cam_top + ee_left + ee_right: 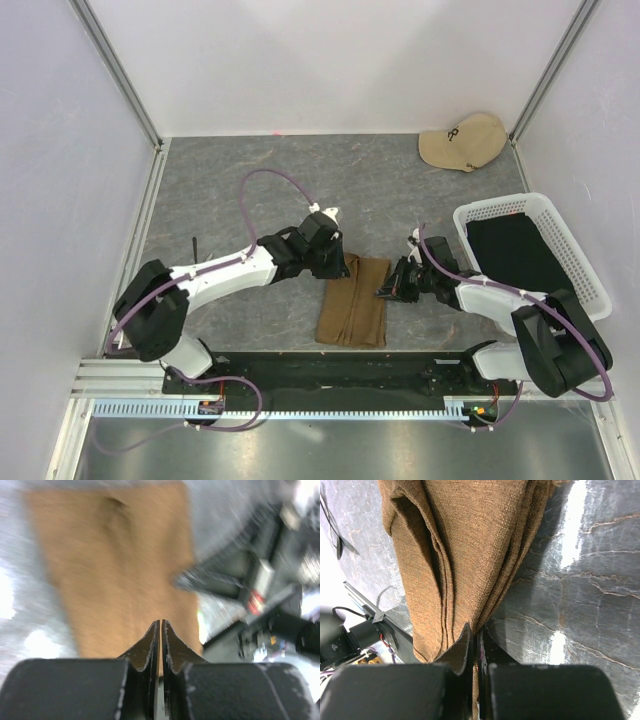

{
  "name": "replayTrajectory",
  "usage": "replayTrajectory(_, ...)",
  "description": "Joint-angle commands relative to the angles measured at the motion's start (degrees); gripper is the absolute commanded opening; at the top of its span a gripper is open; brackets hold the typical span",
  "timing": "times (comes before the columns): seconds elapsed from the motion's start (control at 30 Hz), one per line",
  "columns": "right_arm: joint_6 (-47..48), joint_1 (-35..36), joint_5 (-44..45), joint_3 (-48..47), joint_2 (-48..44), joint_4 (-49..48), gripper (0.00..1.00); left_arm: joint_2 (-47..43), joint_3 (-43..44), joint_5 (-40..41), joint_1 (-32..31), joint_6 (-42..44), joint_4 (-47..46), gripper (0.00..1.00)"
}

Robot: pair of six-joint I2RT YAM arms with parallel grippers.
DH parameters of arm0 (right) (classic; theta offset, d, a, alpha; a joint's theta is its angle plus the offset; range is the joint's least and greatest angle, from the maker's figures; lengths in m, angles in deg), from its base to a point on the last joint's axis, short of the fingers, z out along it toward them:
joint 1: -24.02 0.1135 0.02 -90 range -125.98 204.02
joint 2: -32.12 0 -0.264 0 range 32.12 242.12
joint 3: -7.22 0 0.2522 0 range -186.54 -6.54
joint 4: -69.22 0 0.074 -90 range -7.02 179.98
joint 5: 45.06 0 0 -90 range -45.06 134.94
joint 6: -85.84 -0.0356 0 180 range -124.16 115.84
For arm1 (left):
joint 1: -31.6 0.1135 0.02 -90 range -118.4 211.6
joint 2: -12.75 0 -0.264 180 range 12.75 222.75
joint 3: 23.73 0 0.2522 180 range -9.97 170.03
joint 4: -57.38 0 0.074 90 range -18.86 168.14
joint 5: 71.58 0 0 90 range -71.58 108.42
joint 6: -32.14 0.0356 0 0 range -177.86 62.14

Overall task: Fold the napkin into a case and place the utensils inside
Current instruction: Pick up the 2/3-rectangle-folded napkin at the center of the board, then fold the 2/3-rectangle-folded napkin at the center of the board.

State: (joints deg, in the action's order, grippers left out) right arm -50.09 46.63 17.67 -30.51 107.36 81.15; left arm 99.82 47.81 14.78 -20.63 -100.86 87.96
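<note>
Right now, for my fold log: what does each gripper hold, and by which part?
Only the right gripper pinches the napkin, by its layered right-hand edge; the left gripper is empty, above its far end.

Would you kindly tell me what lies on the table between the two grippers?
In the top view, the folded napkin lies between them. The left gripper is shut and empty above its far edge, and the right gripper is shut on its right edge.

The gray, marbled counter [240, 180] carries a folded olive-brown napkin [354, 300] near its front middle, a beige cap [463, 142] at its far right, and a white mesh basket [500, 203] along its right edge.
</note>
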Motion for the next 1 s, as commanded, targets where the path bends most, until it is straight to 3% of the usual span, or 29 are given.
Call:
replayTrajectory(0.0, 1.37, 0.77, 1.87, -2.93, -1.24, -0.02, 0.0, 5.56, 1.62, -3.57, 2.65, -0.07, -3.11, 0.08)
replayTrajectory(0.17, 1.55, 1.91, 2.48, -4.15, -1.06, 0.5, 0.0, 12.76, 3.92, -0.23, 3.45, 1.78, -4.24, 0.07)
replayTrajectory(0.37, 0.58, 4.37, 4.06, -6.88, -1.5, 1.65, 0.0, 18.04, 4.27, -3.31, 3.54, 0.03, -8.29, 0.06)
replayTrajectory(0.97, -6.01, 11.49, 6.96, -10.84, 9.39, -6.44, 0.0, 18.49, 3.04, -6.12, 3.54, -2.17, -10.67, 0.04)
